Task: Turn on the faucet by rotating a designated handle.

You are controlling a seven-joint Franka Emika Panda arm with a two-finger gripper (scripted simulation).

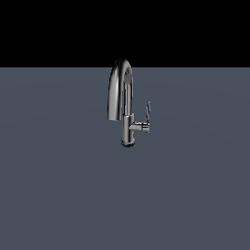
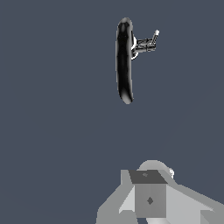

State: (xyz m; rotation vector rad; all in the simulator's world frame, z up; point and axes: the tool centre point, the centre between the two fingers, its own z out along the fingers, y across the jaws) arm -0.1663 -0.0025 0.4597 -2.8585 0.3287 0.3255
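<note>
Exterior view: faucet (image 1: 123, 105), handle (image 1: 148, 111) upright | wrist view: faucet and arm, jaws' state untellable

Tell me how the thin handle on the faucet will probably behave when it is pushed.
The handle looks like stiff metal, so it probably will not bend. Mounted on a short stub off the faucet, it should pivot rather than slide. Its glossy, narrow surface may be slippery.
</note>
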